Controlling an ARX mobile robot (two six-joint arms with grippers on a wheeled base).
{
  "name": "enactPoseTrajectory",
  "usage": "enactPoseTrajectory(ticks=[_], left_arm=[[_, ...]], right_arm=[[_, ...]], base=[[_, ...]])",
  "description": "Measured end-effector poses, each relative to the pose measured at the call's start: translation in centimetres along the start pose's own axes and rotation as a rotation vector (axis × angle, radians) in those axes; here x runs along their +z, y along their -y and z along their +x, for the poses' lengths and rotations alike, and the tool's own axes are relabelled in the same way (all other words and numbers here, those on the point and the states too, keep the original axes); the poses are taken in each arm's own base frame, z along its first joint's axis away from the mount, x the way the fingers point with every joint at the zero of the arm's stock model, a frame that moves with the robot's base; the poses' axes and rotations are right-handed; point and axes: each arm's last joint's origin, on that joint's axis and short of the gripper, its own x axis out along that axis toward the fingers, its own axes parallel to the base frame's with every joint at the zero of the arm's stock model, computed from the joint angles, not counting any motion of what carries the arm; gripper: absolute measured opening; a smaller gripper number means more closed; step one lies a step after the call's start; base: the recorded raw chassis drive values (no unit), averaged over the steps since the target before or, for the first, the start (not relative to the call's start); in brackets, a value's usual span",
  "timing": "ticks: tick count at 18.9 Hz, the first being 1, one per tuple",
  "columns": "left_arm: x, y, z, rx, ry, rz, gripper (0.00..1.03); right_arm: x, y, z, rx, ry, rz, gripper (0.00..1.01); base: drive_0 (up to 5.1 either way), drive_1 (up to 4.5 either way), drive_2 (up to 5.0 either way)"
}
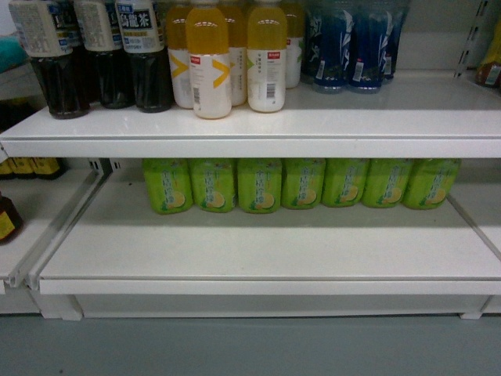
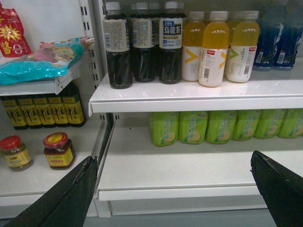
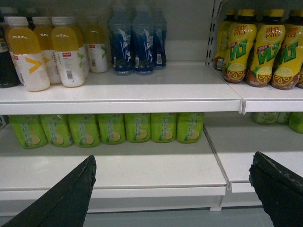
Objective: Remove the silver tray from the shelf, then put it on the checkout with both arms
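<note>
Both grippers, left (image 2: 175, 189) and right (image 3: 173, 189), hang released with jaws spread wide before the shelf (image 1: 266, 247), likely readied for a wide two-armed grasp, though the tray shows in no view (only bottles (image 1: 301, 184) and other goods line the boards).

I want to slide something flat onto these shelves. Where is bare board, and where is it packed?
The lower shelf is bare in front of the green bottles along its back. The upper shelf has open board at its right front, below the blue bottles. Its left is crowded with dark tea bottles and yellow bottles.
</note>
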Motion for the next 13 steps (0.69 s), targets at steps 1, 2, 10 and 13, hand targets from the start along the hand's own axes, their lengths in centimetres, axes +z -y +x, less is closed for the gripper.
enactPoseTrajectory(ticks=[1, 2, 10, 13], left_arm=[[0.0, 0.0, 0.0, 0.0, 0.0, 0.0, 0.98], [0.0, 0.0, 0.0, 0.0, 0.0, 0.0, 0.98], [0.0, 0.0, 0.0, 0.0, 0.0, 0.0, 0.98], [0.0, 0.0, 0.0, 0.0, 0.0, 0.0, 0.98]], right_arm=[[0.0, 0.0, 0.0, 0.0, 0.0, 0.0, 0.98], [0.0, 0.0, 0.0, 0.0, 0.0, 0.0, 0.98], [0.0, 0.0, 0.0, 0.0, 0.0, 0.0, 0.98], [0.0, 0.0, 0.0, 0.0, 0.0, 0.0, 0.98]], base=[[0.0, 0.0, 0.0], [0.0, 0.0, 0.0], [0.0, 0.0, 0.0], [0.0, 0.0, 0.0]])
